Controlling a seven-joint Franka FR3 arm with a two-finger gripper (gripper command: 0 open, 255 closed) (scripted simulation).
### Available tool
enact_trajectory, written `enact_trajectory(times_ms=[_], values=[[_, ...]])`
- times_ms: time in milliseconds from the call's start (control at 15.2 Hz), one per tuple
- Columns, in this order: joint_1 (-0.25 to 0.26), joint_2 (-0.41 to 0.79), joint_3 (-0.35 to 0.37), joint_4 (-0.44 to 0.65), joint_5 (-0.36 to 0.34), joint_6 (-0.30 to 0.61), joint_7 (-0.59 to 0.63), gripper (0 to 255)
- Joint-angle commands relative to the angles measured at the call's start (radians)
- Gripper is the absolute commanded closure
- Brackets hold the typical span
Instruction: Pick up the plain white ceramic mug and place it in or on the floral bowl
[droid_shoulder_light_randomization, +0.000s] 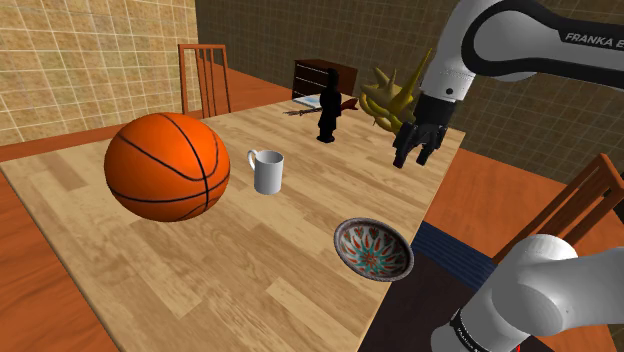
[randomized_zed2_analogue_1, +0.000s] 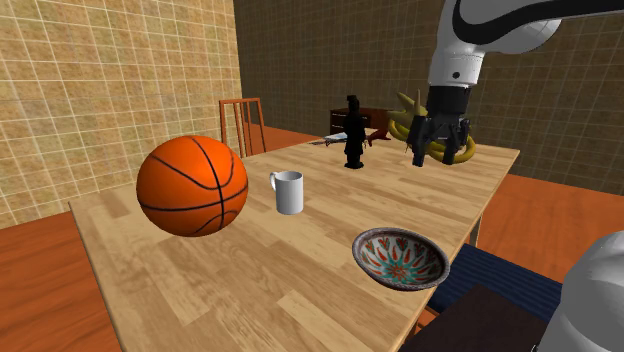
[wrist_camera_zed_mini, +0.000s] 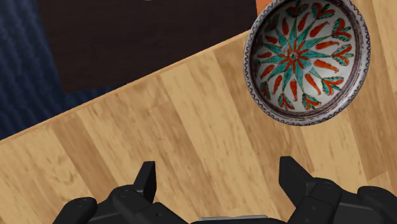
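Note:
A plain white mug (droid_shoulder_light_randomization: 267, 170) (randomized_zed2_analogue_1: 288, 191) stands upright on the wooden table (droid_shoulder_light_randomization: 240, 270), beside a big basketball. The floral bowl (droid_shoulder_light_randomization: 373, 249) (randomized_zed2_analogue_1: 400, 258) (wrist_camera_zed_mini: 308, 59), patterned in red and teal, sits near the table's edge closest to the stand. My black gripper (droid_shoulder_light_randomization: 412, 155) (randomized_zed2_analogue_1: 432, 152) (wrist_camera_zed_mini: 217, 181) hangs open above the table, well off from the mug toward the shoulder view's right, with nothing between its fingers. Bare wood lies under it, and the bowl is off to one side.
An orange basketball (droid_shoulder_light_randomization: 167, 166) lies next to the mug. A black figurine (droid_shoulder_light_randomization: 328, 113), a small dagger (droid_shoulder_light_randomization: 305, 110) and a spiky yellow object (droid_shoulder_light_randomization: 388, 98) stand at the table's far end. Wooden chairs (droid_shoulder_light_randomization: 204, 78) flank the table. A dark blue chair seat is beside it.

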Motion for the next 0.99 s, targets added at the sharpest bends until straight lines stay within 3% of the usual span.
enact_trajectory(times_ms=[0, 462, 924], values=[[0.000, 0.000, 0.000, 0.000, 0.000, 0.000, 0.000, 0], [0.016, 0.255, 0.099, 0.149, 0.028, 0.103, 0.115, 0], [0.025, 0.527, 0.181, 0.361, 0.005, 0.156, 0.238, 0]])
